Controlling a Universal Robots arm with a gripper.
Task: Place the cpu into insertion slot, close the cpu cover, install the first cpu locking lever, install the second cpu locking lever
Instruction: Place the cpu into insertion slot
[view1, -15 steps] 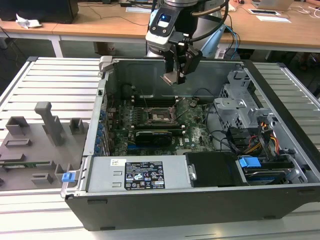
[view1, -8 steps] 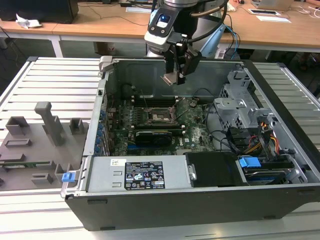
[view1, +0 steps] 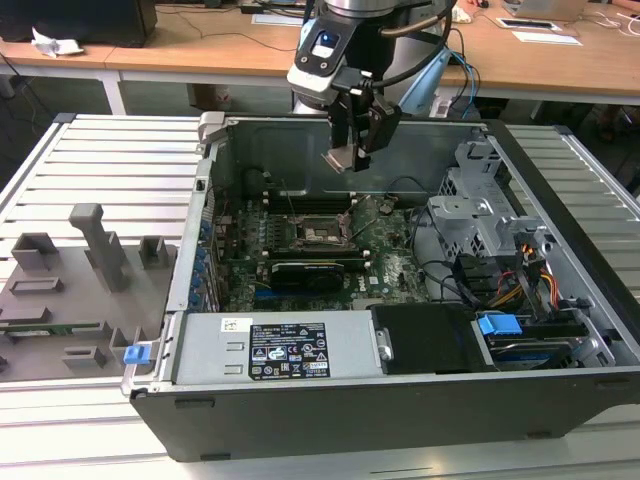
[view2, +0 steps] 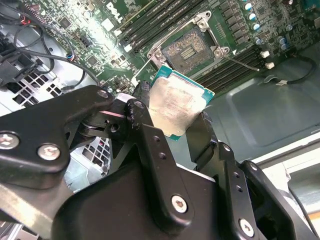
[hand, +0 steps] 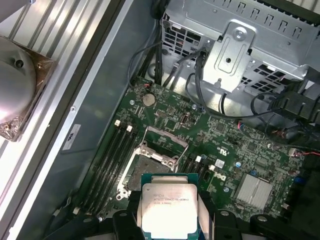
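My gripper (view1: 350, 150) hangs above the open computer case, shut on the cpu (view1: 338, 159), a small square chip with a dull silver face. In both wrist views the cpu (view2: 177, 107) (hand: 169, 207) sits clamped by its edges between the black fingers (view2: 145, 107). The insertion slot (view1: 315, 232) (view2: 190, 47) (hand: 145, 170) lies open on the green motherboard below, dark-centred with a silver rim. The cpu is well above it, not touching. The cpu cover (hand: 166, 136) looks swung up at the slot's far side in the first wrist view.
A black graphics card (view1: 318, 270) lies just in front of the slot. Long memory slots (view2: 160, 17) flank it. A metal drive cage (view1: 480, 200) and cables (view1: 520, 285) fill the exterior view's right, a power supply (view1: 285, 350) the front. Grey fixtures (view1: 90, 250) stand outside the case.
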